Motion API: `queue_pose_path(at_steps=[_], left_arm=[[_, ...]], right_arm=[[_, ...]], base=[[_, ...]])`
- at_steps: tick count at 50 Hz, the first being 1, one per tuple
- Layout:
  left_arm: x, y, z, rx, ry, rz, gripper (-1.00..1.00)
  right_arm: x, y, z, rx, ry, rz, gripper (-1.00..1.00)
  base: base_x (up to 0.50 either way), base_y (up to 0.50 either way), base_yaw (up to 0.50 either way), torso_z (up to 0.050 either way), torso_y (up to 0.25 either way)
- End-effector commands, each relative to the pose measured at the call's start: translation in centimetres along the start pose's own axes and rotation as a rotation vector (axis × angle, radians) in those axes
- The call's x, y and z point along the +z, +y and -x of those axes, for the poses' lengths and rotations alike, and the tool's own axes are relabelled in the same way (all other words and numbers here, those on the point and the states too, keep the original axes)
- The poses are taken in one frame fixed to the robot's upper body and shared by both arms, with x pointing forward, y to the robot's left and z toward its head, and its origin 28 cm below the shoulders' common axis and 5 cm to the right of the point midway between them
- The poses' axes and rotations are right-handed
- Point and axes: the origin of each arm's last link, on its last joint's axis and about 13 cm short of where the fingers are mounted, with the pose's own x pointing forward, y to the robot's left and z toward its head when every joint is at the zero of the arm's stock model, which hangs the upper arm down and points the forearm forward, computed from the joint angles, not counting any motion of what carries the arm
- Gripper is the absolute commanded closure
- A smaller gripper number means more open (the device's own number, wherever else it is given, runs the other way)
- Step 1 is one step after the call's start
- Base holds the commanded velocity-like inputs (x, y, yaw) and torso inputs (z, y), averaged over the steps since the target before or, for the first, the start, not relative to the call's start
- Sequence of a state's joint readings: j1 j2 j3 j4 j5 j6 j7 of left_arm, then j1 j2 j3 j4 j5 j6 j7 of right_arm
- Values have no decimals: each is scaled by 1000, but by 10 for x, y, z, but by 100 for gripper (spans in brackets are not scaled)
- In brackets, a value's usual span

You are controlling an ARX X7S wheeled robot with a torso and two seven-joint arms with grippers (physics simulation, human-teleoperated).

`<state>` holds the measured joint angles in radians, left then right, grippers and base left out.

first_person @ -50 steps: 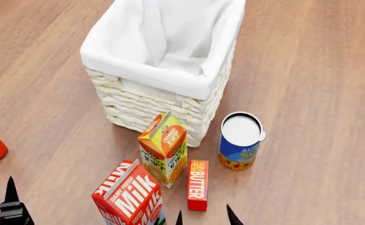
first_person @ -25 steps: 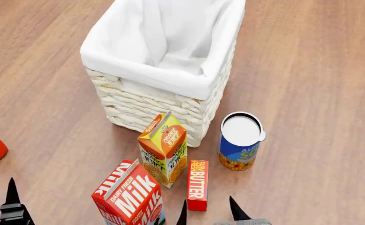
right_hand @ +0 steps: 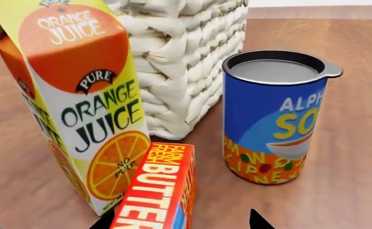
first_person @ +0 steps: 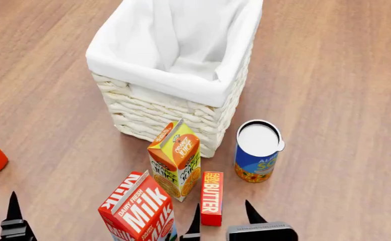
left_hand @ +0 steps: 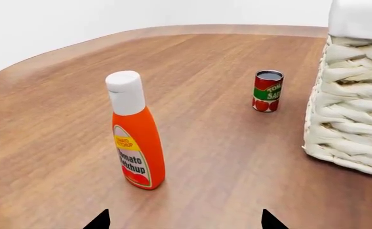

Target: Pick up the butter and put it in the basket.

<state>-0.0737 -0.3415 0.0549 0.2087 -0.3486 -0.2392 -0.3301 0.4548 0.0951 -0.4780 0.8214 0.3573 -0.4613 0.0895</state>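
The butter (first_person: 212, 197) is a slim red box lying flat between the orange juice carton (first_person: 175, 159) and the soup can (first_person: 257, 150). In the right wrist view the butter (right_hand: 159, 188) runs toward the camera. My right gripper (first_person: 223, 219) is open at the butter's near end, one fingertip on each side, and the right gripper (right_hand: 180, 223) touches nothing. The basket (first_person: 155, 113), cream wicker with a white liner, stands just behind the juice carton. My left gripper (left_hand: 186, 222) is open and empty, low at the front left.
A milk carton (first_person: 138, 211) stands left of the butter, close to the right gripper's left finger. A ketchup bottle (left_hand: 136, 136) and a small tomato sauce can (left_hand: 268, 90) stand left of the basket (left_hand: 351, 109). All rest on a wooden table.
My right gripper has moved forward, its fingers rising into the head view and reaching either side of the butter's near end. The left gripper has barely moved.
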Motion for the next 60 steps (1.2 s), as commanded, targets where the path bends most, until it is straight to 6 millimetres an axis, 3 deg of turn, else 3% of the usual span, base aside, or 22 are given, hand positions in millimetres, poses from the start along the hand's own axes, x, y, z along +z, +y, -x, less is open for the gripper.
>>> queue_pose_path(at_steps=[1, 20, 21, 36, 60], left_arm=[[3, 0, 1, 27, -27, 26, -100], [6, 0, 3, 27, -34, 35, -100], [6, 0, 3, 27, -34, 35, -100], [7, 1, 2, 32, -37, 40, -100], [6, -1, 0, 30, -34, 36, -100]], right_arm=[[0, 6, 3, -17, 22, 24, -100], [7, 8, 3, -19, 19, 57, -100], [7, 9, 4, -20, 15, 59, 100], [9, 12, 7, -20, -16, 61, 100], [80, 27, 62, -59, -112, 140, 100]], base=[[0, 0, 0, 0, 0], [0, 0, 0, 0, 0], [0, 0, 0, 0, 0], [0, 0, 0, 0, 0], [0, 0, 0, 0, 1]])
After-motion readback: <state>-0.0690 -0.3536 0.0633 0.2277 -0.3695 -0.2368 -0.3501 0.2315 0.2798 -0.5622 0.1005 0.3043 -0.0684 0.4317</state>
